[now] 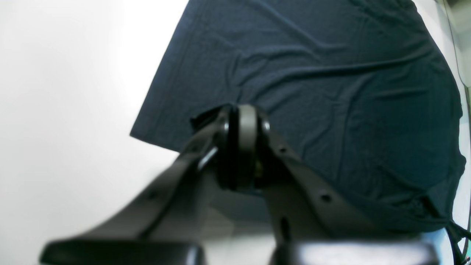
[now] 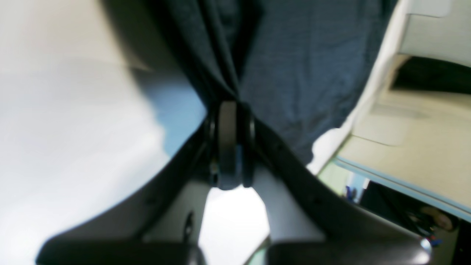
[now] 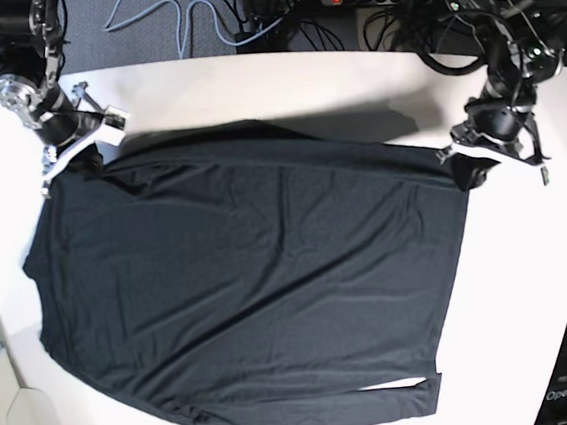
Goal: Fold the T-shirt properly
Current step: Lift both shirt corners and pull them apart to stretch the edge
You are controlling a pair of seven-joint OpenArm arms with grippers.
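Large charcoal-black thin-fabric T-shirt [image 3: 251, 296] spread on white table [image 3: 533, 299], far corners pinched by clenched black left gripper [image 3: 473, 172] and right gripper [image 3: 60, 159].

Each tool [image 1: 241, 147] has curved black fingers [image 1: 176, 180] dotted with small round holes, meeting at rounded grey pads. In the base view both arms [image 3: 494, 47] are black with silver fittings and trailing black cables.

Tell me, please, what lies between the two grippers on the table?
In the base view, the T-shirt stretches across the table between them; the left gripper and right gripper each pinch one of its corners.
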